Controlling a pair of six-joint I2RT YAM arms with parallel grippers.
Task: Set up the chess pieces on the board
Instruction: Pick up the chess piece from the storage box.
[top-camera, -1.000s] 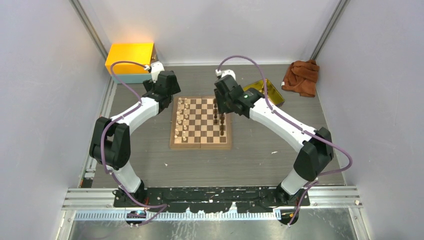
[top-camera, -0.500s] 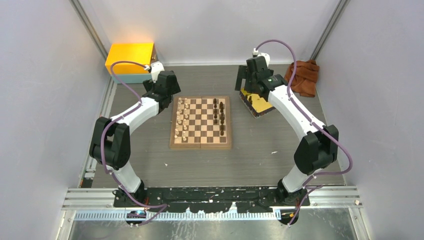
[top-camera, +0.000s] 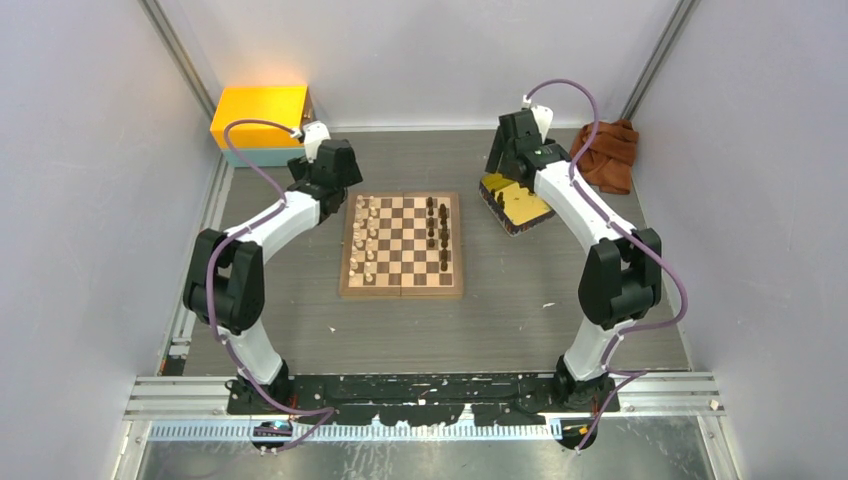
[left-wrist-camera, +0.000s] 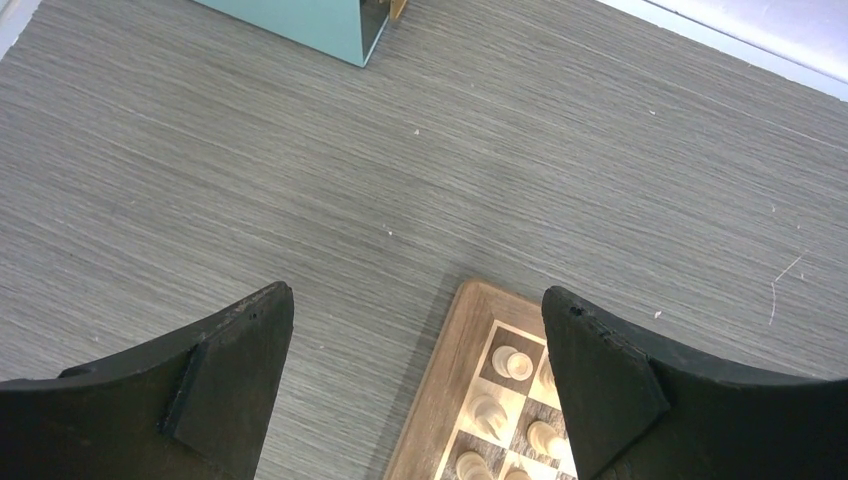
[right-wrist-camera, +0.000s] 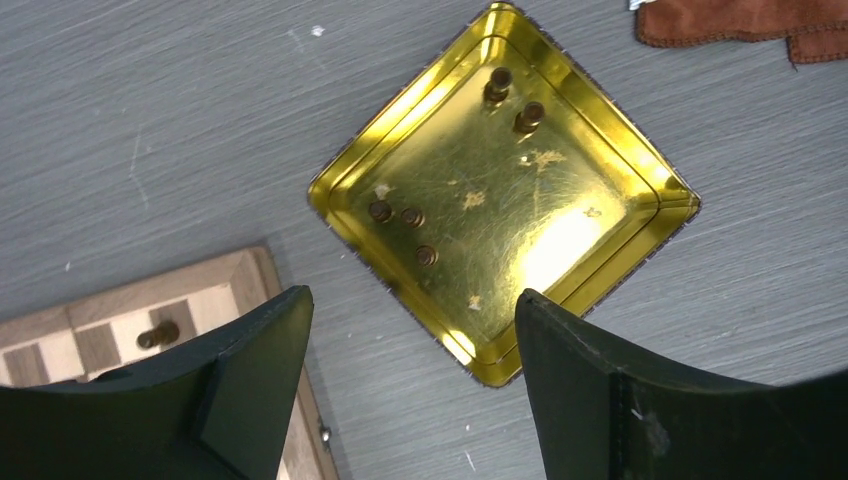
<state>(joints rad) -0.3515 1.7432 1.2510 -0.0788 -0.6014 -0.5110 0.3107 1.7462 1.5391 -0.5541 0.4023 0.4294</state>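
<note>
Right claw (right-wrist-camera: 408, 300) is hovering, jaws apart, above the gold tray (right-wrist-camera: 560, 235), where five dark chess pieces (right-wrist-camera: 412, 217) are sitting. Left claw (left-wrist-camera: 415, 292) is hanging agape beside the board (left-wrist-camera: 445, 380), which is carrying pale chess pieces (left-wrist-camera: 512, 362).

Top external: high at the near edge, looking down on the whole grey wood-grain table (top-camera: 500, 310). Wrist views: close, facing down; each shares with it one far corner of the square checked wooden chessboard (left-wrist-camera: 445, 400).
</note>
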